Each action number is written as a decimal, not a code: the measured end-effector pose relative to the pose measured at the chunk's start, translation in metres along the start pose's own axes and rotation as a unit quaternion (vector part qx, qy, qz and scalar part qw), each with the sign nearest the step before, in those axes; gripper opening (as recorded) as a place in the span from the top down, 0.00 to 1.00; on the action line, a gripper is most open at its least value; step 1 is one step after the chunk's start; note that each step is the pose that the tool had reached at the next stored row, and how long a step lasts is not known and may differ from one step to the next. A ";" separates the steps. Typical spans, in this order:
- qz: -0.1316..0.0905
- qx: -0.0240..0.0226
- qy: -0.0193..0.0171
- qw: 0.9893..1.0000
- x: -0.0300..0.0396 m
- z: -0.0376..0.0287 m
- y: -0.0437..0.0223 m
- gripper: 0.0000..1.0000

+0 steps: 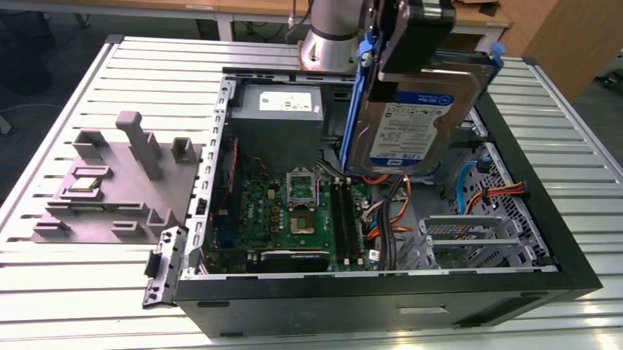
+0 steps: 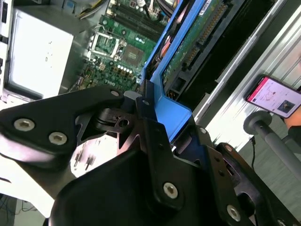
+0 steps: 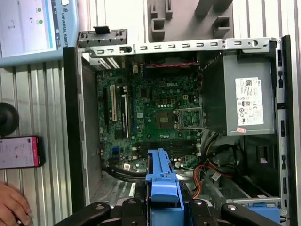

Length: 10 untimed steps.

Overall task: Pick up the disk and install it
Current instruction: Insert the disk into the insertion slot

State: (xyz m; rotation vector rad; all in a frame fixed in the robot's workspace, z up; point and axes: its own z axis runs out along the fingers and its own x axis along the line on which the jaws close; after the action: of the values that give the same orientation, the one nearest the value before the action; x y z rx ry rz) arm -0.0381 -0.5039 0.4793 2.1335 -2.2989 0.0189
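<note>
Exterior view: the disk hangs upright over the open case, at one o'clock from the motherboard. Orange cables are just below it, and a metal bay is at five o'clock.

Second wrist view: the jaws pinch its blue carrier.

First wrist view: the blue carrier sits square between them. I judge it best kept plumb, firmly gripped and clear of the cables.

Exterior view obliquely above computer case; both wrist views nearer, over motherboard.

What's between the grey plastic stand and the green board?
The case's metal side wall stands between stand and board in the exterior view.
</note>
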 end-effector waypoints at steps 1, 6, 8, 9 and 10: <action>0.000 0.000 0.000 1.000 -0.0001 0.0002 -0.0017 0.63; 0.000 0.000 0.000 1.000 0.0036 0.0009 -0.0035 0.63; 0.000 0.000 0.000 1.000 0.0091 0.0013 -0.0039 0.63; 0.000 0.000 0.000 1.000 0.0120 0.0013 -0.0041 0.63; 0.000 0.000 0.000 1.000 0.0150 0.0015 -0.0043 0.63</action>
State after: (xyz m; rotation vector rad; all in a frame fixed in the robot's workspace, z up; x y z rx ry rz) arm -0.0349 -0.5192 0.4780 2.1332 -2.2986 0.0196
